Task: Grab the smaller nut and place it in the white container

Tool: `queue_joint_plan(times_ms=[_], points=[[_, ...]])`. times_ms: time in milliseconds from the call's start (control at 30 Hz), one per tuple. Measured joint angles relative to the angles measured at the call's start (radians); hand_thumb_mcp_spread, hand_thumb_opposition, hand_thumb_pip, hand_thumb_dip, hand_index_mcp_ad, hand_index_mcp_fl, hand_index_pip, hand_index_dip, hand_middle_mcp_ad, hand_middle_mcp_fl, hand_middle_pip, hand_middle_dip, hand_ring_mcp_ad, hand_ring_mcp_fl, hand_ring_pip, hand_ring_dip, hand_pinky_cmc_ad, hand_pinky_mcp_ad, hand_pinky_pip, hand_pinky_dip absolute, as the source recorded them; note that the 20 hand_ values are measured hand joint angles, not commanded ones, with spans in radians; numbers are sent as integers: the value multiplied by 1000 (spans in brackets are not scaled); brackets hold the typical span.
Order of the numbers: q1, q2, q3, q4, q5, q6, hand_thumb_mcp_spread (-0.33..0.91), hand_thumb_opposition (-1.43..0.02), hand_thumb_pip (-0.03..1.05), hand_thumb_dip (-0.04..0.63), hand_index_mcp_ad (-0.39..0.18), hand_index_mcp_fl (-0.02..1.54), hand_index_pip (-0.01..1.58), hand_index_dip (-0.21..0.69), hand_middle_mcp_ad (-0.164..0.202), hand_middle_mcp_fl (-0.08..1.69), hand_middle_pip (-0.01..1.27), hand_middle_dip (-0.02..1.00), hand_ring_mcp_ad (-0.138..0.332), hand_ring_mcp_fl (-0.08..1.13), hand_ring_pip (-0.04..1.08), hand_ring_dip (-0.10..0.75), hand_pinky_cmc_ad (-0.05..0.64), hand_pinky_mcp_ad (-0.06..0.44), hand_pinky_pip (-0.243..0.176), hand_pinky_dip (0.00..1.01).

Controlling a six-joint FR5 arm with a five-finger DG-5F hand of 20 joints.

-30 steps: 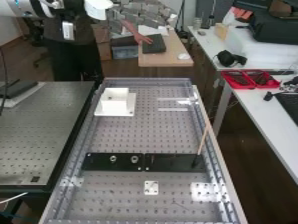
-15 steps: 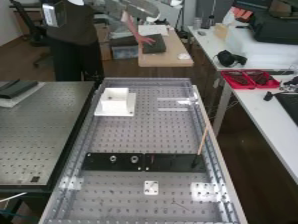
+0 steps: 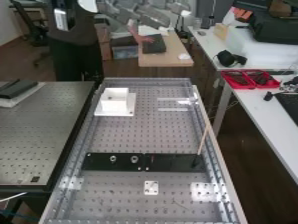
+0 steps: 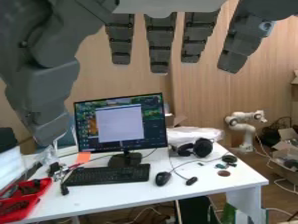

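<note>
Hand (image 3: 151, 17) high beyond white container (image 3: 115, 102); fingers extended, released; larger nut (image 3: 113, 159) beside bearing (image 3: 134, 159) on black bar (image 3: 100, 163)

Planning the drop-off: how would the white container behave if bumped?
The white container would probably slide rather than tip, as it sits on a wider flat base. Its straight, upright walls suggest it is stiff. I can't tell whether it is fastened down.

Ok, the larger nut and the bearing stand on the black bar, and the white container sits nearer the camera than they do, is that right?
Not the container's place: in the high view the white container sits farther from the camera than they do. The larger nut and the bearing do stand on the black bar.
</note>
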Motion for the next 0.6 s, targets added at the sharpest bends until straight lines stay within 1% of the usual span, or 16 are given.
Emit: queue_joint_plan(times_ms=[233, 300, 333, 400, 467, 600], points=[[1, -2, 3, 4, 13, -2, 239, -745, 583, 157, -126, 59, 101, 346, 73, 99, 119, 250, 134, 0, 94, 119, 347, 278, -49, 171], [0, -2, 4, 6, 13, -9, 239, -745, 583, 161, -127, 56, 101, 346, 73, 99, 119, 250, 134, 0, 96, 119, 349, 278, -59, 166], [0, -2, 4, 8, 12, -11, 239, -745, 586, 150, -127, 59, 98, 346, 73, 99, 119, 250, 134, 0, 96, 119, 353, 278, -61, 166], [0, -2, 2, 12, 9, -17, 239, -745, 583, 150, -126, 56, 98, 346, 73, 99, 119, 250, 134, 0, 96, 119, 353, 278, -61, 166], [-1, -1, -2, 20, 3, -26, 239, -745, 574, 148, -126, 91, 98, 346, 73, 99, 119, 250, 134, 0, 96, 119, 353, 278, -61, 166], [-3, -1, -15, 27, -19, -31, 239, -747, 569, 148, -127, 87, 96, 346, 73, 99, 119, 250, 134, 0, 96, 119, 353, 278, -61, 166]])
